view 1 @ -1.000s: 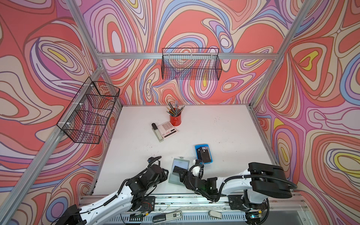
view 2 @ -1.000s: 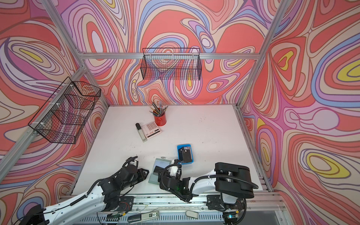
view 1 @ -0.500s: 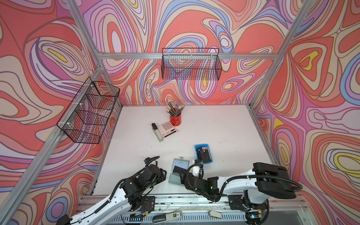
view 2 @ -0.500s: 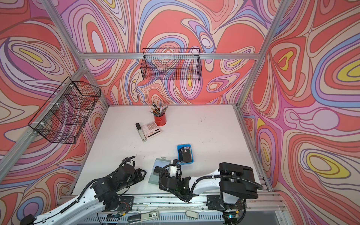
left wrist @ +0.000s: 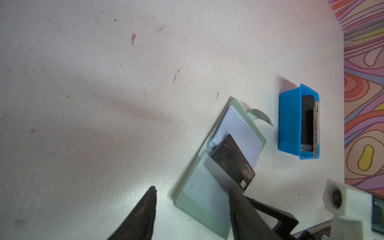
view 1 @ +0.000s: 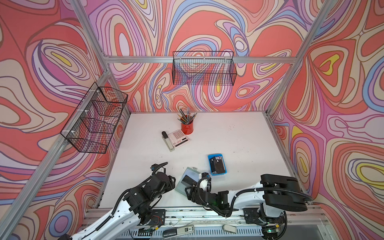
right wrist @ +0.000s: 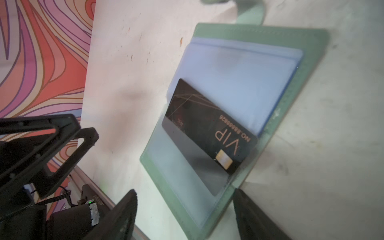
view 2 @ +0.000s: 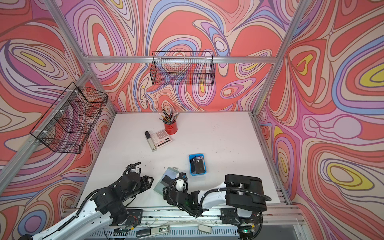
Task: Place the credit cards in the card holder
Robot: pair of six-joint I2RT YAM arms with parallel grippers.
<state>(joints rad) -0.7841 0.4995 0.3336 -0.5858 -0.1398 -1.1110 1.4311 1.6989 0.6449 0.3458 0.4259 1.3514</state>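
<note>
- In both top views your left gripper (view 1: 173, 182) (view 2: 150, 183) is raised above the table beside the left side of the card holder (view 1: 182, 188) (view 2: 161, 187); your right gripper (view 1: 189, 190) (view 2: 167, 189) is at its near end
- The holder lies open and flat on the white table (view 1: 239, 145) (view 2: 218, 145), between your two grippers
- Beyond your right gripper, well apart from its fingertips, the blue tray (view 1: 209, 164) (view 2: 190, 166) holds the other credit cards (view 1: 217, 165) (view 2: 197, 165) in a stack
- In the left wrist view your left gripper (left wrist: 192, 189) stands wide open and holds nothing
- One fingertip is over bare table and the other over the holder's (left wrist: 207, 218) clear sleeve (left wrist: 203, 187)
- Just ahead of that fingertip lies the black VIP card (left wrist: 230, 160), one end tucked under the near sleeve and the rest slanting across the far sleeve
- Further out is the snap tab (left wrist: 259, 114), and past it the tray (left wrist: 288, 122)
- In the right wrist view your right gripper (right wrist: 186, 191) is also spread wide with nothing clamped, and the holder's (right wrist: 307, 68) near end lies in the gap
- The VIP card (right wrist: 207, 128) lies ahead of the fingertips, half inside the sleeve (right wrist: 176, 176), with its chip end nearest you
</note>
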